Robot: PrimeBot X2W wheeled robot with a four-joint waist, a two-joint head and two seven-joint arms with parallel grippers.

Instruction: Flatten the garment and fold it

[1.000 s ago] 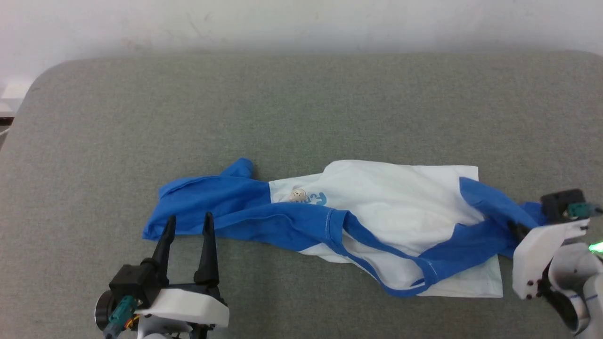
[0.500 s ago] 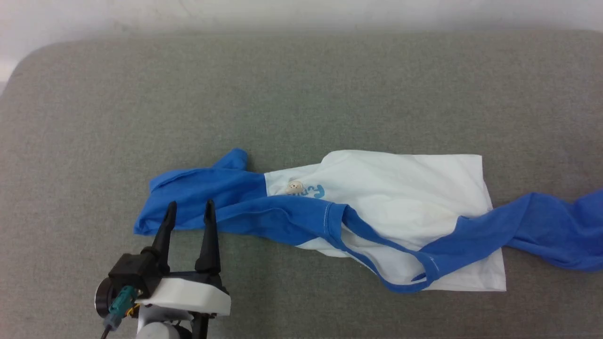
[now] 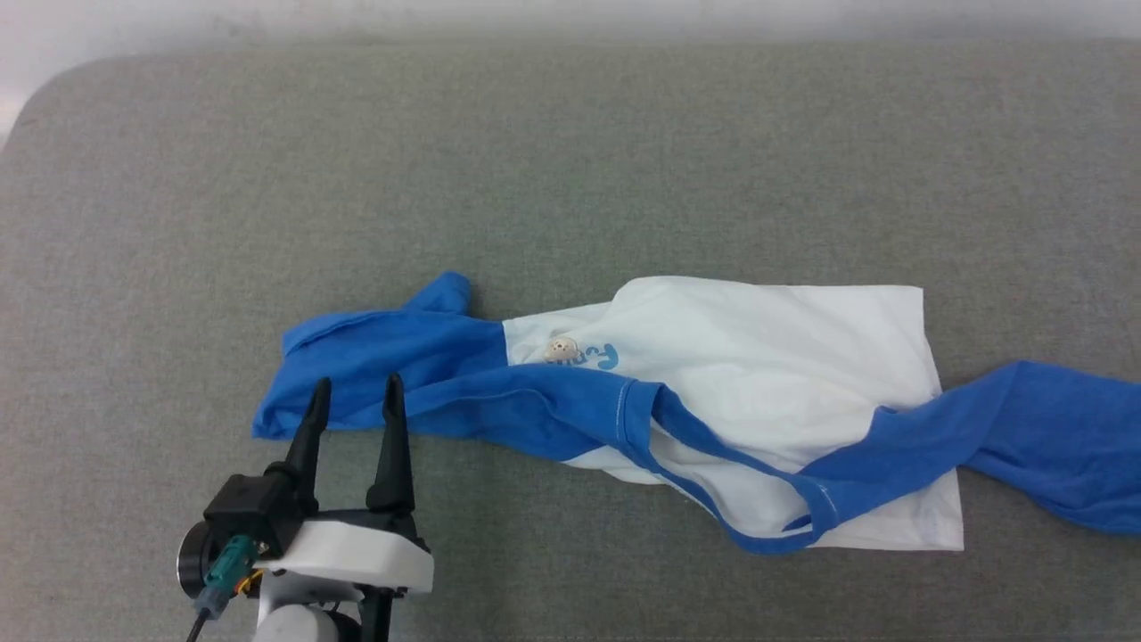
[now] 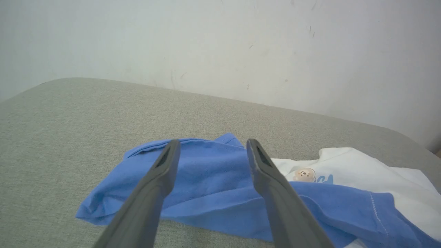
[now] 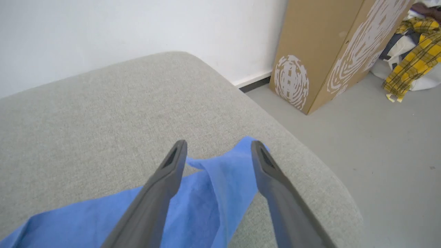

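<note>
Left end effector (image 3: 355, 385) and right end effector (image 5: 218, 148) — both wide open, empty — hover over the garment's (image 3: 758, 374) sleeves.

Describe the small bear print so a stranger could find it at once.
On the grey cushion lies a white shirt with blue sleeves. Where its white body meets the left sleeve sits a small tan bear print, the only mark that is neither blue nor white.

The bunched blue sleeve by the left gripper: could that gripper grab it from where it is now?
No, it must first come down and reach to the sleeve. The left gripper stands open with its fingertips well above the table and short of the sleeve, and nothing lies between them.
</note>
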